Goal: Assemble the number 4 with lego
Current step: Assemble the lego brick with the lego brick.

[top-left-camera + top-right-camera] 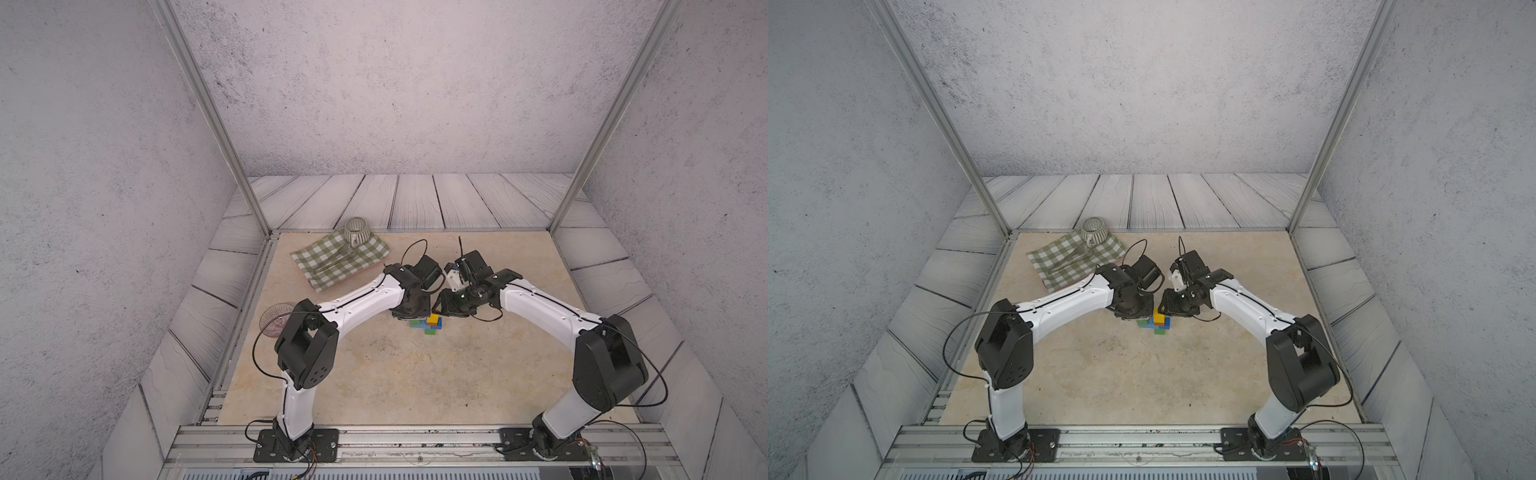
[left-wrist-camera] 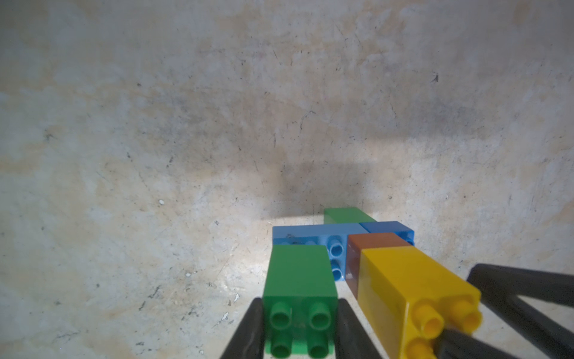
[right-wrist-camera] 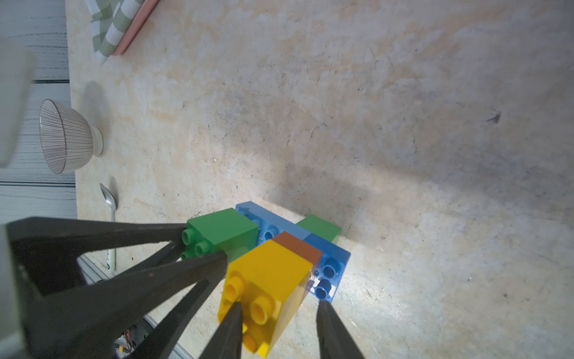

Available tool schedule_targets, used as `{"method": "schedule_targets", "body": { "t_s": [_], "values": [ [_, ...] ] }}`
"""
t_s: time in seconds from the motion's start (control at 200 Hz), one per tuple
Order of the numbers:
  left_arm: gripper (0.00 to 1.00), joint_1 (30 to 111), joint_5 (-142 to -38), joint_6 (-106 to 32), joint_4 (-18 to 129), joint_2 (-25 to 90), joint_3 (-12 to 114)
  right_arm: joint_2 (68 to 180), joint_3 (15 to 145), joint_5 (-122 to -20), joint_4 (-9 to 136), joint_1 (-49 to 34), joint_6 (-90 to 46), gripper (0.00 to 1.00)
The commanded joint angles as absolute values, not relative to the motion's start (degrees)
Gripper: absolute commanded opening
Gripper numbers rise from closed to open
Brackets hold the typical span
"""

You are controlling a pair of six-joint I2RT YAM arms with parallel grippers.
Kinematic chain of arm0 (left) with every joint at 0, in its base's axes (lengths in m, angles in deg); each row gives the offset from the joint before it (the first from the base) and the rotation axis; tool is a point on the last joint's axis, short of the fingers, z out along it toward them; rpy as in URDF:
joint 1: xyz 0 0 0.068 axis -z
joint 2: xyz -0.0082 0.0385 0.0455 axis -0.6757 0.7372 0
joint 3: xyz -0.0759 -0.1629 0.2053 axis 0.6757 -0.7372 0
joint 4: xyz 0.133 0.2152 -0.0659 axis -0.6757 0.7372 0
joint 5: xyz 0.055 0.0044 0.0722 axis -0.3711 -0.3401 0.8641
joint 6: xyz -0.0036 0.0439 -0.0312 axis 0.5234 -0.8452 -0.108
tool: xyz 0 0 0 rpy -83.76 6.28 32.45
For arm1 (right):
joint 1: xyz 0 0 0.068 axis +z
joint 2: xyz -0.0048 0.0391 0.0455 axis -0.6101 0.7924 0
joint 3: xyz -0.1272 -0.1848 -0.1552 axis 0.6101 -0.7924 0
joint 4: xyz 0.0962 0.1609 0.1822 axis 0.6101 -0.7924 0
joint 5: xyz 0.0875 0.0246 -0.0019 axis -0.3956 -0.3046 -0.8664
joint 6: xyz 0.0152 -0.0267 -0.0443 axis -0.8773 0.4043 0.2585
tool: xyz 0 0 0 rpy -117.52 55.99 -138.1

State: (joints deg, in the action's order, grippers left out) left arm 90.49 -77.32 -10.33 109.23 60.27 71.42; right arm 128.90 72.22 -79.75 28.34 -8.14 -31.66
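Left gripper (image 2: 299, 301) clamped on green brick (image 2: 298, 273). Right gripper (image 3: 279, 304) jaws astride yellow brick (image 3: 267, 267); grip unclear. Number 4 (image 1: 428, 325) held up off table (image 1: 374, 374), mid, between grippers. Six bricks (image 2: 310, 233): two green, two blue, one yellow, one brown. One bowl (image 3: 66, 136) on table, one cup (image 1: 356, 232) on cloth (image 1: 328, 266); contents not discernible. One spoon (image 3: 109, 199) near bowl.

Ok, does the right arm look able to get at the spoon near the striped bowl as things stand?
Probably not: the spoon lies at the left edge of the table, and the left arm stretches across between it and the right arm.
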Motion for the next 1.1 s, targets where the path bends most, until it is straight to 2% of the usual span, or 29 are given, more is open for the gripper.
{"method": "schedule_targets", "body": {
  "t_s": [0.0, 0.676, 1.091],
  "values": [
    [0.0, 91.6, -77.4, -12.2, 111.1, 62.9, 73.6, 129.9, 69.5, -75.9, 23.6, -7.9, -31.5, 0.4],
    [0.0, 93.6, -78.1, -11.8, 111.9, 65.3, 75.0, 129.2, 68.0, -75.6, 23.5, -7.9, -31.5, 0.38],
    [0.0, 93.2, -73.1, -11.7, 112.6, 61.4, 76.4, 129.1, 67.6, -75.2, 23.3, -8.0, -31.5, 0.37]
  ]
}}
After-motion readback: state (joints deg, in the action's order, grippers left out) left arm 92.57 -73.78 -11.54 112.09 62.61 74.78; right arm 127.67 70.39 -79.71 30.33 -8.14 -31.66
